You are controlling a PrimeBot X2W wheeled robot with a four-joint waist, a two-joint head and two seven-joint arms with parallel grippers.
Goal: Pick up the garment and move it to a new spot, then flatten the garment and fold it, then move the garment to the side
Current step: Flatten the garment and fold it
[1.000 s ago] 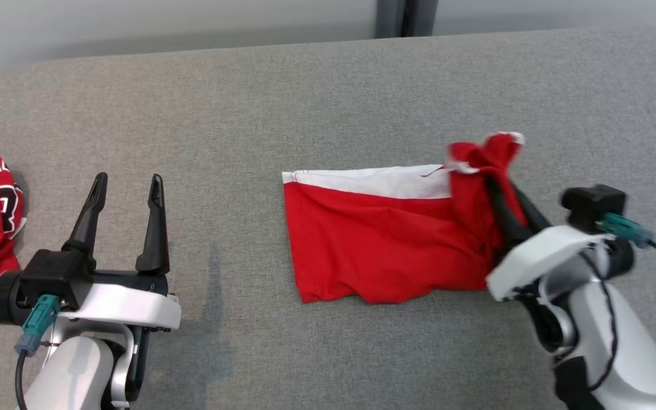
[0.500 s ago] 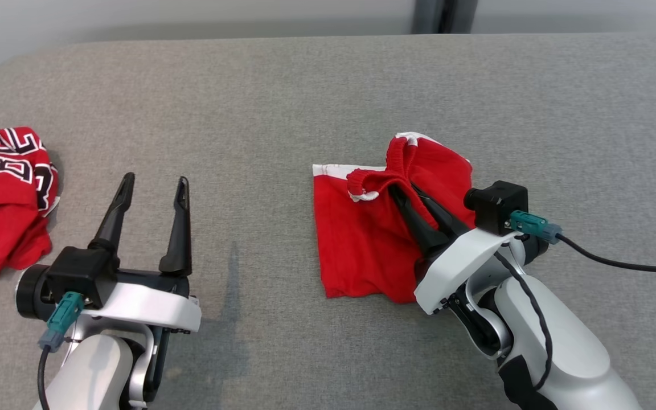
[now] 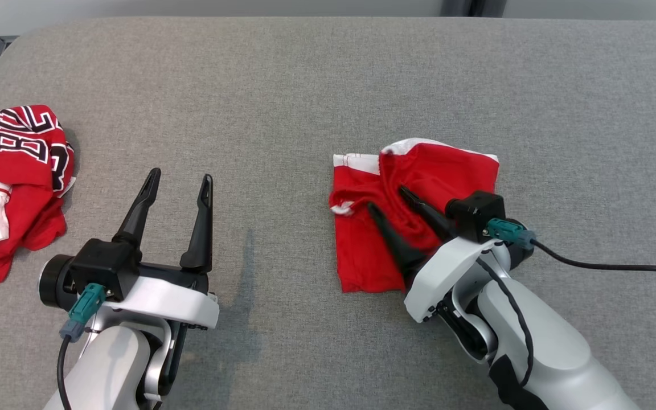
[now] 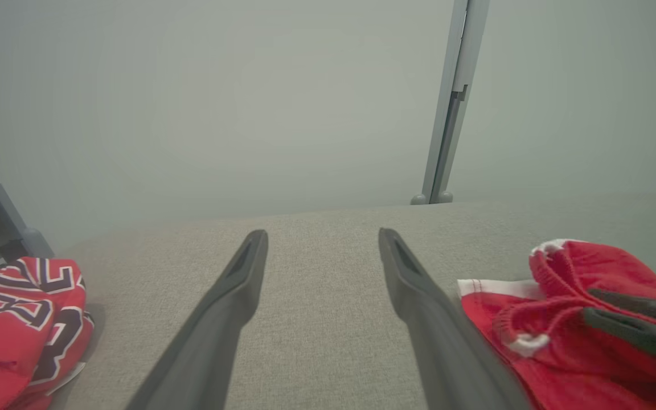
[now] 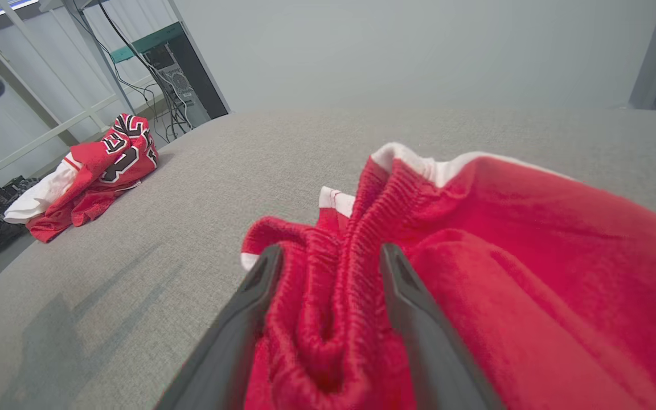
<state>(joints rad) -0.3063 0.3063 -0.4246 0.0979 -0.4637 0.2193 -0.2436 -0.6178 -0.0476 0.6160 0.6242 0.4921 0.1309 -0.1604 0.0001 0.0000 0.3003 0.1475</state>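
The garment (image 3: 459, 171) is a pair of red shorts with white trim, lying folded over on the grey padded table (image 3: 305, 85) right of centre. My right gripper (image 3: 385, 197) rests low on it with its jaws spread. A bunched ridge of the elastic waistband lies loose between the fingers in the right wrist view, where the gripper (image 5: 331, 249) sits on the garment (image 5: 533, 239). My left gripper (image 3: 182, 174) hovers open and empty over bare table to the left. In the left wrist view the gripper (image 4: 322, 233) has the garment (image 4: 504, 319) at its right.
A second red jersey (image 3: 15, 148) with black and white lettering lies crumpled at the table's left edge, also seen as the jersey (image 4: 15, 319) and the jersey (image 5: 100, 171). A grey post (image 4: 447, 114) stands behind the table. Bare cloth stretches between the two grippers.
My right gripper carried the garment's right end leftward over the rest, folding it, then opened and let the cloth drop. The head camera shifted too. The left gripper stayed open.
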